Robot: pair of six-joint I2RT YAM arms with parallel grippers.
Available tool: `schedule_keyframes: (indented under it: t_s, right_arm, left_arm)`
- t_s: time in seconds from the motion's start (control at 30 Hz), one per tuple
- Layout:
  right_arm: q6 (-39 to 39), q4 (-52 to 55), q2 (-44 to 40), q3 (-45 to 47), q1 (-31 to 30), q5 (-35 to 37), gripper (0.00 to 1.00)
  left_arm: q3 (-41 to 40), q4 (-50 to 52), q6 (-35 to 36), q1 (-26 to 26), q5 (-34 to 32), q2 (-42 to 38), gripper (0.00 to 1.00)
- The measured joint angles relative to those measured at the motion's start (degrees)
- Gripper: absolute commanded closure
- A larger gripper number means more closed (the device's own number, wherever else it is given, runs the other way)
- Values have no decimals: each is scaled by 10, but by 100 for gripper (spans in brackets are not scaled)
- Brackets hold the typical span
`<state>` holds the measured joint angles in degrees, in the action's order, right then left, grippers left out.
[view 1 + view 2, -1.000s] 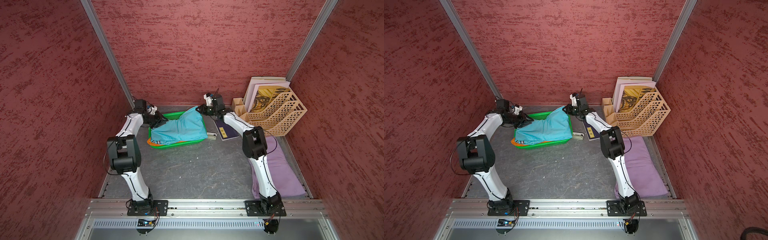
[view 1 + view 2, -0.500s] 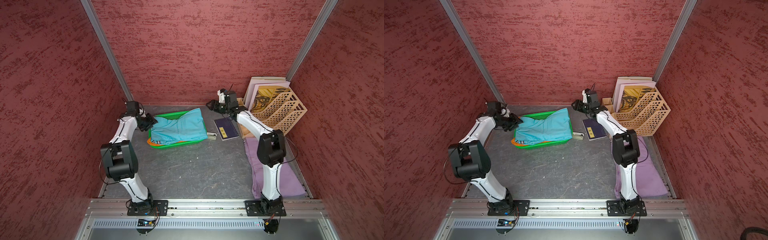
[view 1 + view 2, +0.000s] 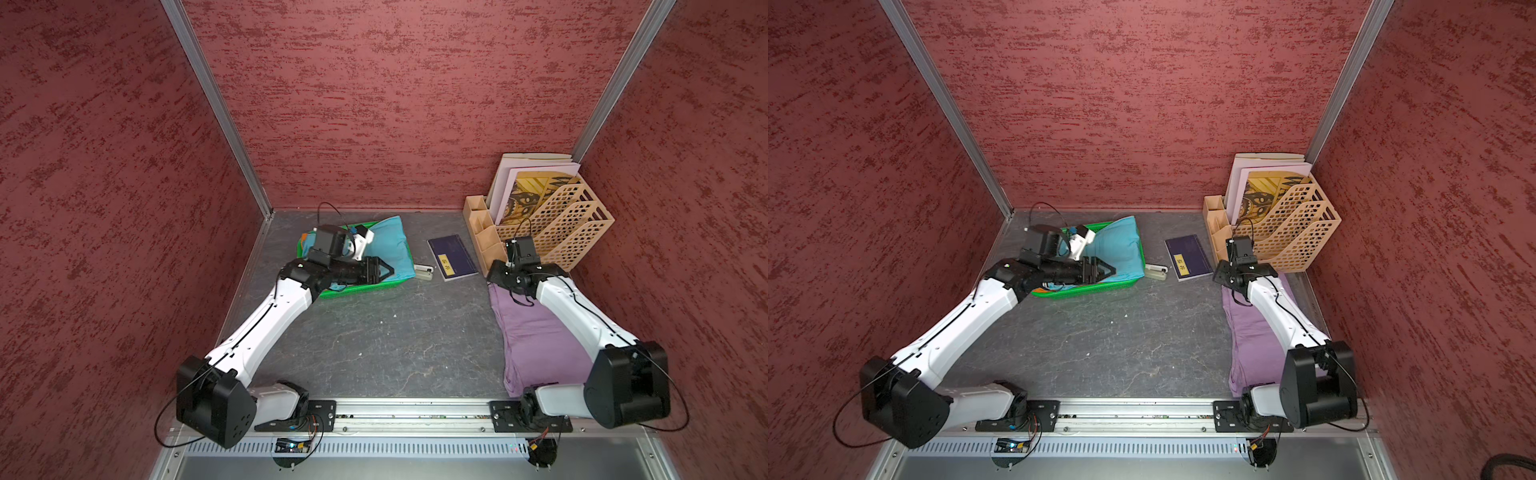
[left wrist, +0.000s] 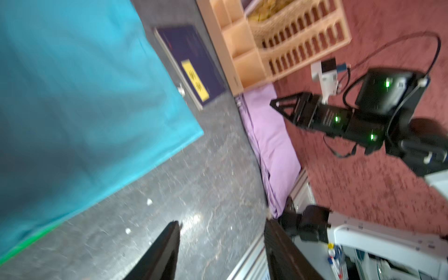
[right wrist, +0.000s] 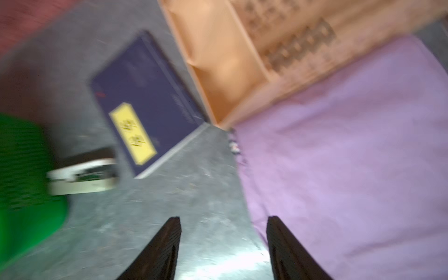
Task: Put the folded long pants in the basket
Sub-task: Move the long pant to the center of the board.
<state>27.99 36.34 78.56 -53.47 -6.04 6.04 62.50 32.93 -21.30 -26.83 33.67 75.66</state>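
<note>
Both arms are pulling back from the basket (image 3: 361, 288). The left gripper (image 4: 221, 242) and right gripper (image 5: 223, 240) are now showing open jaws with nothing between them, having let go of the teal pants (image 3: 388, 245). That pair is lying flat in the basket (one corner overhanging the rim). The lilac pants (image 3: 536, 340) are still sitting folded on the worktop (image 3: 395, 340) under the right arm, likely the next pick.

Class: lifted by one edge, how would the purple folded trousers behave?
Probably floppy: the purple trousers are soft layered cloth, so the folds would likely sag open. Pushed, they would probably bunch, not slide, on the grey table.
</note>
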Motion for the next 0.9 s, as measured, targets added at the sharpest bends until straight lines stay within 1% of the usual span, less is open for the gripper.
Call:
schedule_keyframes:
  t_s: [0.1, 0.2, 0.33, 0.43, 0.53, 0.6, 0.67, 0.73, 0.8, 0.9]
  right_arm:
    - [2, 4, 24, 25, 17, 9, 35]
    - [2, -19, 81, 21, 27, 10, 34]
    - [0, -39, 163, -1, 37, -2, 33]
    - [-2, -38, 189, -30, 39, -16, 39]
    - [-6, -48, 189, -32, 35, -46, 40]
    - [-12, -51, 184, -28, 15, -62, 40]
    - [-15, -57, 167, -11, -20, -96, 41]
    - [-14, -62, 134, 24, -65, -140, 41]
    - [-15, -56, 107, 50, -101, -170, 42]
    - [-26, -43, 86, 70, -157, -220, 42]
  left_arm:
    - [-10, -2, -1, -71, -19, 46, 40]
    - [-10, -8, -1, -112, -32, 75, 40]
    - [-10, -13, -1, -123, -45, 81, 38]
    - [-8, -15, -1, -123, -54, 81, 38]
    - [-6, -15, -1, -123, -59, 79, 38]
    - [-5, -15, -1, -123, -64, 76, 38]
    - [-3, -12, -1, -123, -67, 73, 38]
    - [2, -9, 0, -123, -70, 71, 37]
    - [6, -9, 1, -123, -71, 70, 37]
    - [10, -8, 1, -118, -71, 70, 37]
